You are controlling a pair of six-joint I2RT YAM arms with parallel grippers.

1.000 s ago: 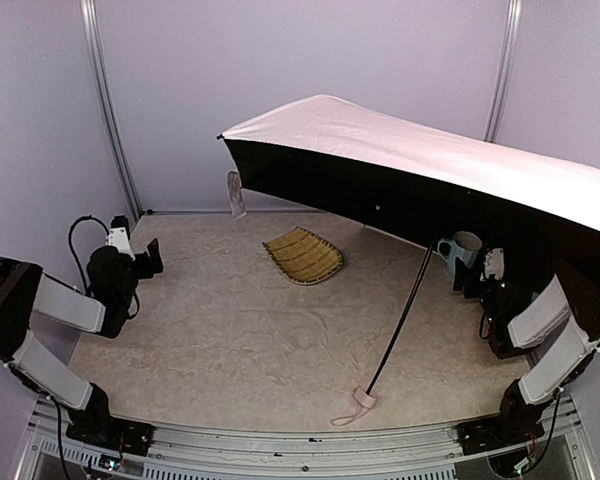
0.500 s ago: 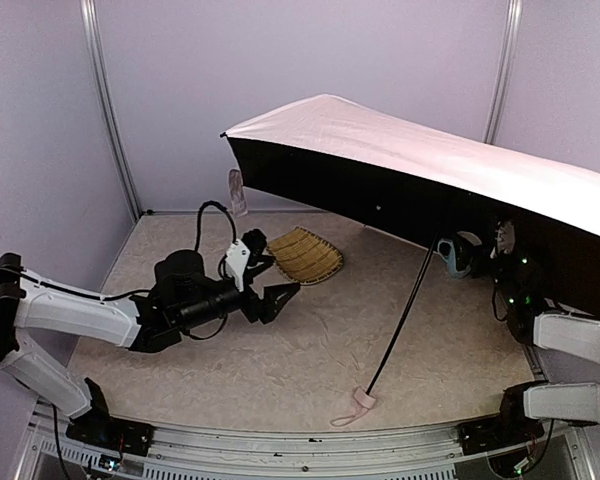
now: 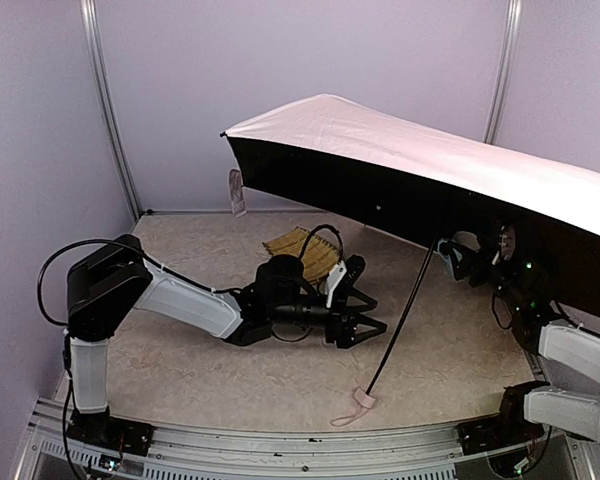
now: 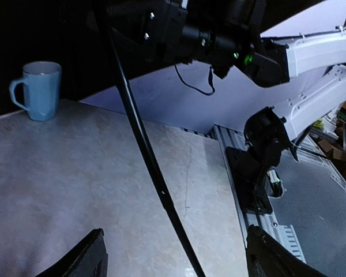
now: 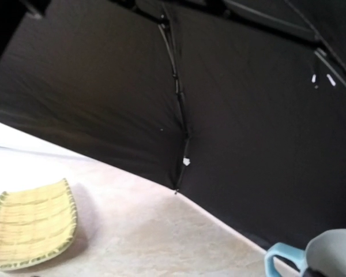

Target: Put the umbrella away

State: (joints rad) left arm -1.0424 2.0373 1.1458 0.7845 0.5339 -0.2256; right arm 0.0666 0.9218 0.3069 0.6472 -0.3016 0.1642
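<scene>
The umbrella stands open on the table, its pale pink canopy point(image 3: 410, 150) tilted over the right side with the black underside point(image 5: 230, 98) facing down. Its thin black shaft point(image 3: 405, 310) slants down to the pink handle with strap point(image 3: 360, 402) near the front edge. My left gripper point(image 3: 378, 315) is open and empty, stretched across the table just left of the shaft. In the left wrist view the shaft point(image 4: 155, 173) runs between my spread fingers point(image 4: 89, 257), a little ahead of them. My right gripper point(image 3: 465, 262) is under the canopy near the mug; its jaws are hidden.
A woven bamboo tray point(image 3: 300, 252) lies at the back centre, partly behind my left arm; it also shows in the right wrist view point(image 5: 29, 231). A blue mug point(image 4: 39, 89) stands at the right under the canopy. The table's metal front rail point(image 3: 280, 440) is close to the handle.
My left arm has swung from the left side across the table to just beside the umbrella shaft. My right arm has lifted and reached forward under the canopy. The umbrella has not moved.
</scene>
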